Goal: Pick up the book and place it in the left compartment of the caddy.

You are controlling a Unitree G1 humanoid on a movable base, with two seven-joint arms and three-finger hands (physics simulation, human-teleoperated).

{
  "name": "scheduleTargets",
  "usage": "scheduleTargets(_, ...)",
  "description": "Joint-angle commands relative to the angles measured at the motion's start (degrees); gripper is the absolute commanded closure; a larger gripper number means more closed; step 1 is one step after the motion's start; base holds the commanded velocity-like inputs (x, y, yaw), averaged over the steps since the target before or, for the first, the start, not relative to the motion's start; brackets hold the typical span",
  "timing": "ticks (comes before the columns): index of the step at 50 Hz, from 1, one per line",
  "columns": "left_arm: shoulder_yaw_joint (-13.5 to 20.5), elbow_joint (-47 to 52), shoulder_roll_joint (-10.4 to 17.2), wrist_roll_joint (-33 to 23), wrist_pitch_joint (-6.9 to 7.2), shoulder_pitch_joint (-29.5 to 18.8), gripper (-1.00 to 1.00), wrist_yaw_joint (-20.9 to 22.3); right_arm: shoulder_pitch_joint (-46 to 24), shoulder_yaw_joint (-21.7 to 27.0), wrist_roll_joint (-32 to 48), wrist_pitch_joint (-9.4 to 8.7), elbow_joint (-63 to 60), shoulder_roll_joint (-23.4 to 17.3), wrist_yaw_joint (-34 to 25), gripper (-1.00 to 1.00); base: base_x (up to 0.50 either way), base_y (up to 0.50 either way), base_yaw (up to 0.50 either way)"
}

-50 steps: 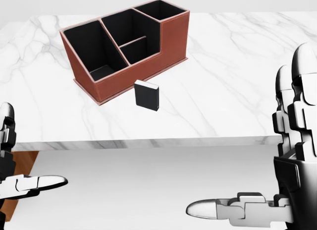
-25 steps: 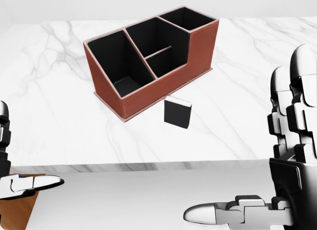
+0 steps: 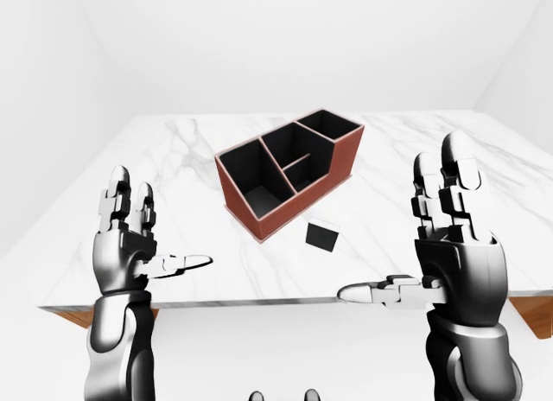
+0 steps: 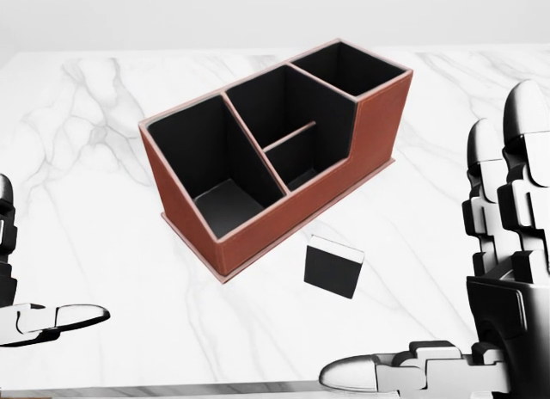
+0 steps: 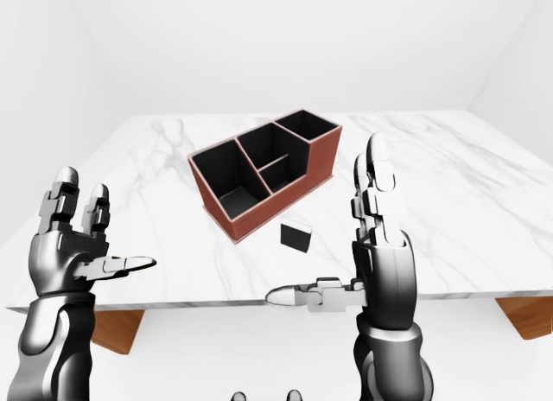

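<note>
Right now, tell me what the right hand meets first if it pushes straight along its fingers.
Probably nothing at once: the right hand is open, fingers pointing up and away over the marble table. The book and caddy lie to its left. Depth is unclear.

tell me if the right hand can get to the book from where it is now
Probably yes. The right hand is open and empty, raised at the table edge, and the book stands upright just clear of the caddy wall, with bare marble between them.
</note>
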State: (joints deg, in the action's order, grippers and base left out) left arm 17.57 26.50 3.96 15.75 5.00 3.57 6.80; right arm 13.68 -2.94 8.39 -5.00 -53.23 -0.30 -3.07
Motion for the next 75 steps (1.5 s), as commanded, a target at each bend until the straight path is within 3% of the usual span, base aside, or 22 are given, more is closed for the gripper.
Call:
scheduleTargets(1,0.1,0.4,0.0,0.2,0.00,0.1,-1.00,0.0,0.0,0.2,-0.3,0.00,-0.2,0.0,-0.1,-1.00,0.50,0.08,0.00)
scheduleTargets(56,1.3,2.3,0.1,1.4,0.00,0.3,-1.00,0.2,1.9,0.5,-0.7,0.00,-0.8,0.3,-0.1,-1.00,0.50,0.08,0.00)
scheduleTargets(75,1.2,2.5,0.0,1.3,0.00,0.4,-1.00,0.2,6.1,5.0,2.1,0.00,-6.8,0.9,-6.8,-1.00,0.00,0.00,0.00)
